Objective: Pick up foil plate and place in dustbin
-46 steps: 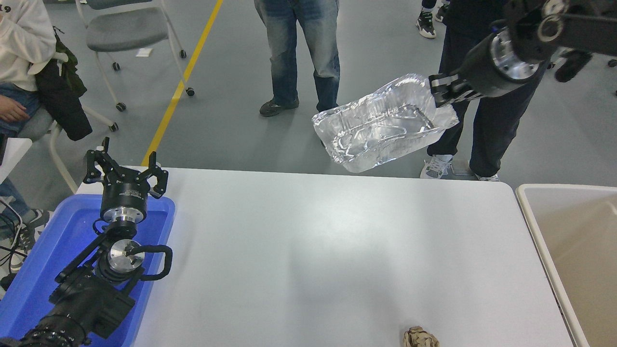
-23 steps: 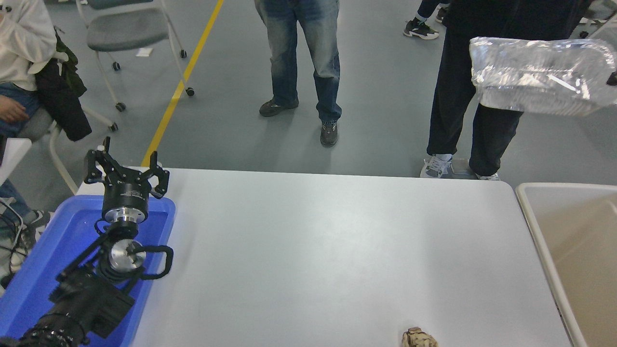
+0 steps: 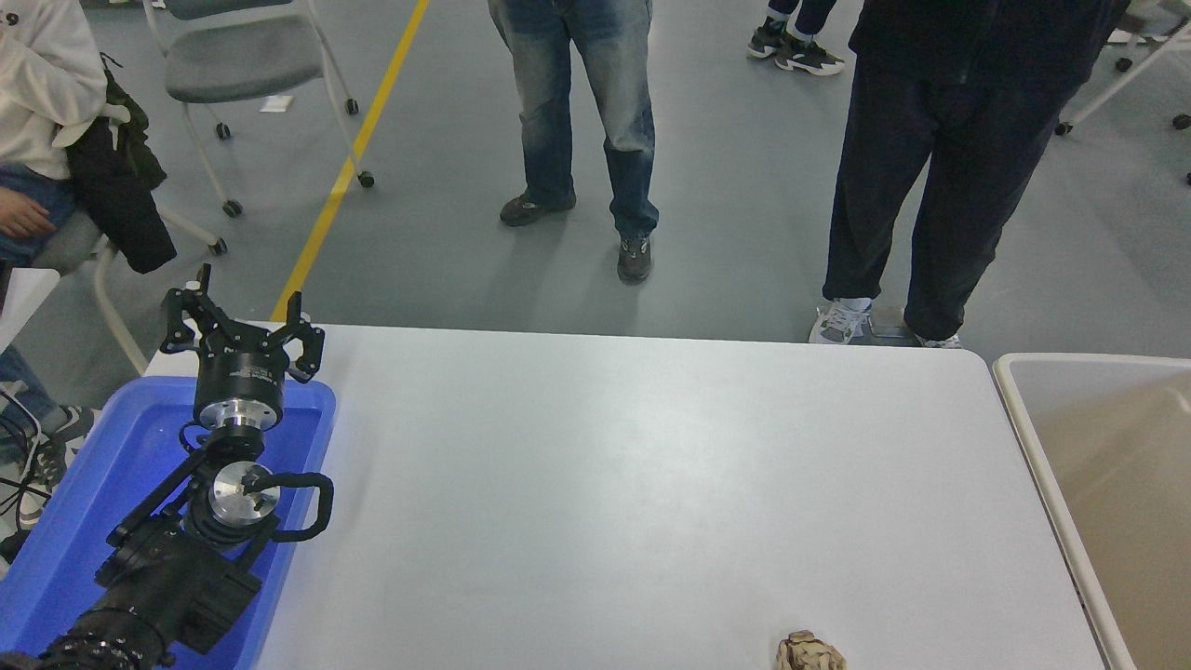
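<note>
The foil plate is out of view in the head view, and so are my right arm and its gripper. The dustbin (image 3: pixel 1028 423), beige with a pale rounded rim and tan inside, stands against the table's right edge and runs off the picture. My left gripper (image 3: pixel 240 322) is parked at the lower left over the far end of a blue tray, its fingers spread open with nothing between them.
A blue plastic tray (image 3: pixel 112 465) lies at the table's left under my left arm. A small crumpled tan paper ball (image 3: pixel 810 651) rests near the front edge. Two people stand beyond the far edge, a third sits at the far left beside a wheeled chair (image 3: pixel 247 60).
My right arm swung the foil plate up and to the right, from above the table's far edge to the top right, then out of the picture. The left arm stayed put.
</note>
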You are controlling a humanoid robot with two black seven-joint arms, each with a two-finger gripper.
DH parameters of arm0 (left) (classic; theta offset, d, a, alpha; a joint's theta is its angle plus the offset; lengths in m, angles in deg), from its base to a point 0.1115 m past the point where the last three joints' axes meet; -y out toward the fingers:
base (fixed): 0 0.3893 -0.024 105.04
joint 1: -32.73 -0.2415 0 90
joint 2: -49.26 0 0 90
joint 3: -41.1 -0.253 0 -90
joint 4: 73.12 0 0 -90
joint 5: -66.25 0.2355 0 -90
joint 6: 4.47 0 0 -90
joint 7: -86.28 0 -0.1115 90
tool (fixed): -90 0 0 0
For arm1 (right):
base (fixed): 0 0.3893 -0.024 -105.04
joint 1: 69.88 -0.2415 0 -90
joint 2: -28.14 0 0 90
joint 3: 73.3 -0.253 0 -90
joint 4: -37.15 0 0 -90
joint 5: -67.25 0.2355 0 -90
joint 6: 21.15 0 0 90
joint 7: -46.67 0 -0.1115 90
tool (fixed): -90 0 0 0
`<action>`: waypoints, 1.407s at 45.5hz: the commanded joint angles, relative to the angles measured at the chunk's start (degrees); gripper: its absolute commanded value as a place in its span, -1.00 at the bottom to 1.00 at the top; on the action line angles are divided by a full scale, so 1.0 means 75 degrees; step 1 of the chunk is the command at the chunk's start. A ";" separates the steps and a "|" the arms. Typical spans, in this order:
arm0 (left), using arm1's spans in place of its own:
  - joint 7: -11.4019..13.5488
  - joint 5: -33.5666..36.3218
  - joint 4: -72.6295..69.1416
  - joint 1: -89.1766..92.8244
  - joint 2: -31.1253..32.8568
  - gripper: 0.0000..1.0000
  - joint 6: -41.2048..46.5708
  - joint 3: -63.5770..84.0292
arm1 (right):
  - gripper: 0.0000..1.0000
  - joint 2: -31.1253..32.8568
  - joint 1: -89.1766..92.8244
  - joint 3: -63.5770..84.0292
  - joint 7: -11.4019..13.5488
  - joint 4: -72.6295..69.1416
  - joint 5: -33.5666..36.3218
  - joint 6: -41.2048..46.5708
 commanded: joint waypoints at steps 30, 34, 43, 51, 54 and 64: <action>0.0001 0.0001 -0.0003 0.0006 0.0000 0.98 -0.0001 0.0000 | -1.00 -0.4630 0.6991 -0.5579 -0.0104 0.5674 0.0956 -0.0170; 0.0001 0.0001 -0.0003 0.0006 0.0000 0.98 -0.0001 0.0000 | -1.00 -0.4771 0.7260 -0.5755 -0.0256 0.5674 0.0956 -0.0158; 0.0001 0.0001 -0.0003 0.0006 0.0000 0.98 -0.0001 0.0000 | -1.00 -0.4830 0.7577 -0.6012 -0.0420 0.5663 0.0968 -0.0123; 0.0001 0.0001 -0.0003 0.0006 0.0000 0.98 -0.0001 0.0000 | -1.00 -0.4959 0.7753 -0.6107 -0.0502 0.5663 0.0968 -0.0100; 0.0001 0.0001 -0.0003 0.0006 0.0000 0.98 -0.0001 0.0000 | -1.00 -0.4959 0.7788 -0.6107 -0.0502 0.5663 0.0968 -0.0100; 0.0001 0.0001 -0.0003 0.0006 0.0000 0.98 -0.0001 0.0000 | -0.66 -0.5053 0.7917 -0.6188 -0.0631 0.5663 0.0968 -0.0088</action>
